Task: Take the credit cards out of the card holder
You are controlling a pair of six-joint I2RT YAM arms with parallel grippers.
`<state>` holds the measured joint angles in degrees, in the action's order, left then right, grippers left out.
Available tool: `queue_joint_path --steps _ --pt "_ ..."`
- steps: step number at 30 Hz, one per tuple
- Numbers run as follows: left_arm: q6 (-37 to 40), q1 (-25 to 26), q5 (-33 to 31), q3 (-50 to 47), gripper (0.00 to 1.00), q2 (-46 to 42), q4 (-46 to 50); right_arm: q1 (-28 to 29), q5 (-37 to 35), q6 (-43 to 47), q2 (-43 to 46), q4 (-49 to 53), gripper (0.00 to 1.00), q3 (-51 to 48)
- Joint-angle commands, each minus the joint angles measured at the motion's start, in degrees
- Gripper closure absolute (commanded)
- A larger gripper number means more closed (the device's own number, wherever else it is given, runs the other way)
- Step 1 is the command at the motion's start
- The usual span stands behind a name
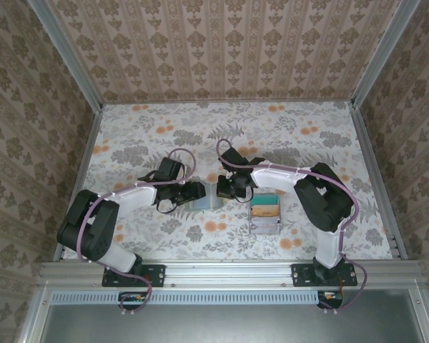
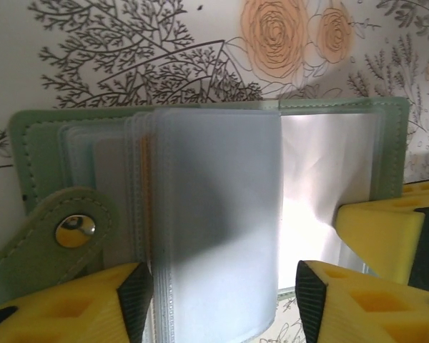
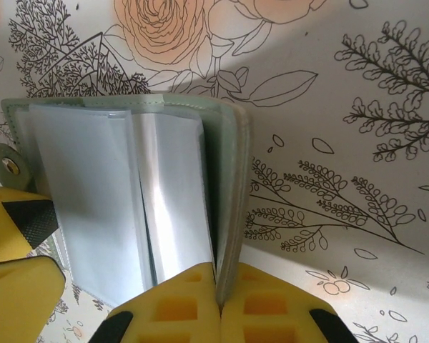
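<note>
The card holder [image 1: 206,198] lies open on the flowered table between my two grippers. In the left wrist view its grey-green cover [image 2: 43,143] holds a fan of clear plastic sleeves [image 2: 214,214], and a snap tab [image 2: 75,230] sticks out at the lower left. My left gripper [image 2: 223,300] stands open, its pads on either side of the raised sleeves and not pressing them. A thin orange edge [image 2: 147,168] shows between the sleeves; I cannot tell whether it is a credit card. My right gripper [image 3: 220,311] is shut on the edge of the holder's right cover [image 3: 232,164].
A grey tray [image 1: 266,227] with teal and tan flat contents sits just right of the holder, under the right arm. Patterned walls close in the table on three sides. The right gripper's yellow finger [image 2: 386,229] rests on the holder's right side.
</note>
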<state>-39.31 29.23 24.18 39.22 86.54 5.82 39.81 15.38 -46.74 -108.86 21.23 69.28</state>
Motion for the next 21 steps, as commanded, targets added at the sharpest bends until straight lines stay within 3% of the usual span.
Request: queue_joint_path --steps 1,13,21 --pt "-0.5 1.2 3.9 -0.9 0.39 1.3 -3.0 1.3 1.2 -1.0 -1.5 -0.9 1.00 0.9" --pt "-1.0 2.6 6.1 -1.3 0.38 -1.3 -4.7 1.8 0.9 -1.2 -1.5 -0.8 1.00 0.5" --pt "-0.1 3.0 4.7 -0.6 0.28 -2.8 -2.2 1.9 0.6 -1.4 -1.3 -0.9 1.00 0.3"
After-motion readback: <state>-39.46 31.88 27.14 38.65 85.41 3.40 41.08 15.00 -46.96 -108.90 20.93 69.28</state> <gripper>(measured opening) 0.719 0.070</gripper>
